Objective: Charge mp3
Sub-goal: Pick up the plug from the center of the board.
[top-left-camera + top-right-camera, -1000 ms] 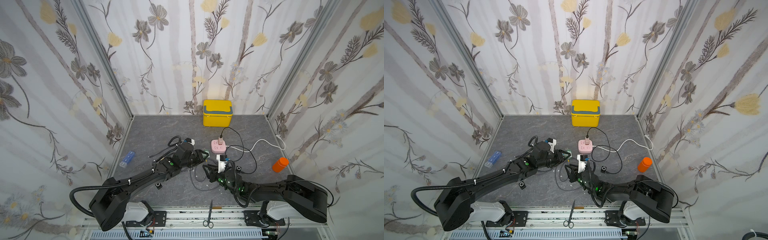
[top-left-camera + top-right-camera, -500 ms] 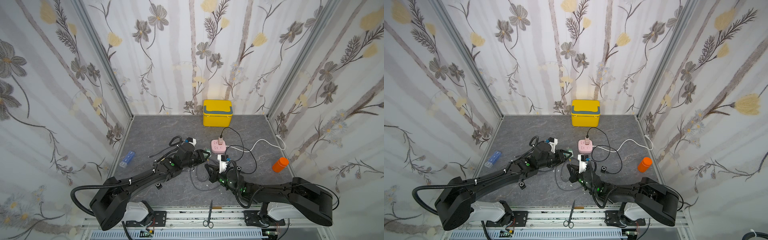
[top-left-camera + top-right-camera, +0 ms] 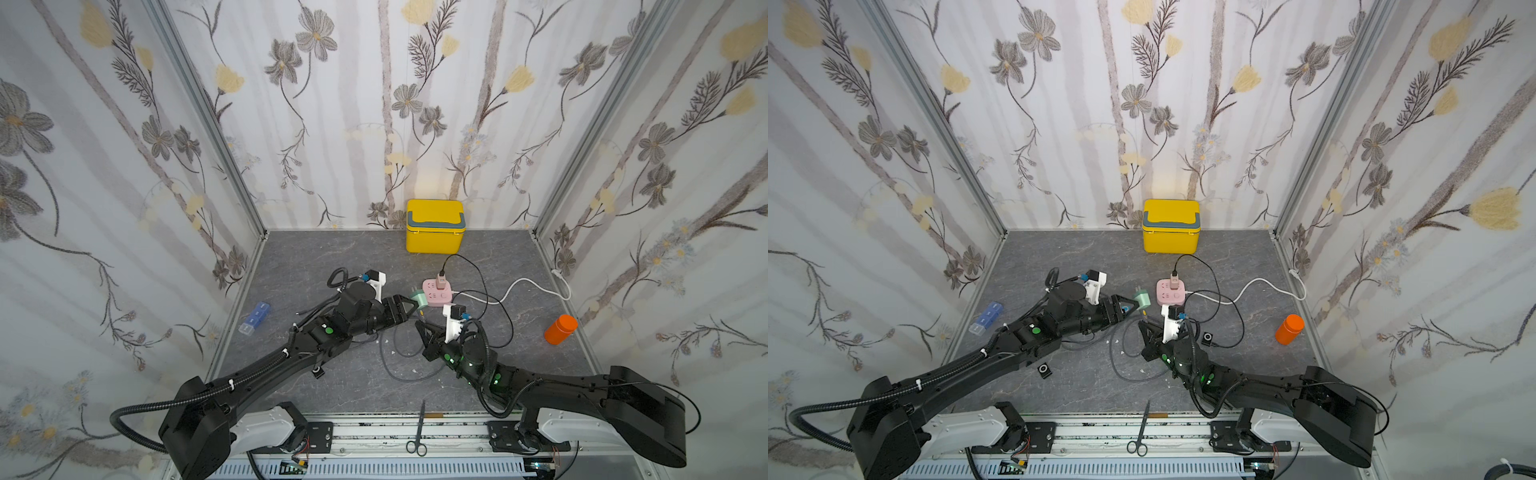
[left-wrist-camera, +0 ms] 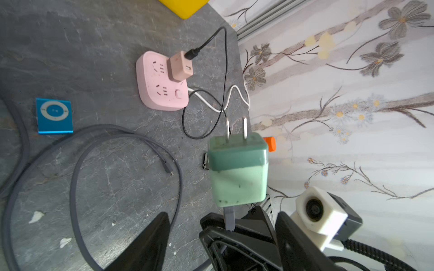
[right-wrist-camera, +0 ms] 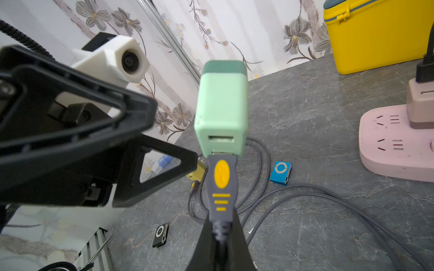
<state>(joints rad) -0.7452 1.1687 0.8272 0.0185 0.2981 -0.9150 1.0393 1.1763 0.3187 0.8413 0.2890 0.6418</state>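
A mint-green charger block (image 5: 222, 105) hangs in the air on the grey USB plug (image 5: 222, 187) pushed into its port. My right gripper (image 5: 220, 225) is shut on that plug, just near of the pink power strip (image 3: 436, 291). My left gripper (image 4: 223, 214) stands open around the block (image 4: 237, 169), its fingers (image 4: 150, 237) clear of it. A blue mp3 (image 4: 54, 115) lies flat on the table by the loops of grey cable (image 4: 77, 164). A black mp3 (image 3: 1044, 369) lies under the left arm. Another black mp3 (image 3: 1207, 338) sits on the end of a black cable.
A pink adapter (image 4: 180, 66) with the black cable fills one socket of the strip; its white cord (image 3: 523, 286) runs right. A yellow box (image 3: 434, 226) stands at the back wall. An orange bottle (image 3: 561, 329) is at the right, a blue pill box (image 3: 254, 318) at the left, scissors (image 3: 420, 428) on the front rail.
My left gripper has opened and let go of the green charger block. The right gripper closed on the grey USB plug and now carries plug and block.
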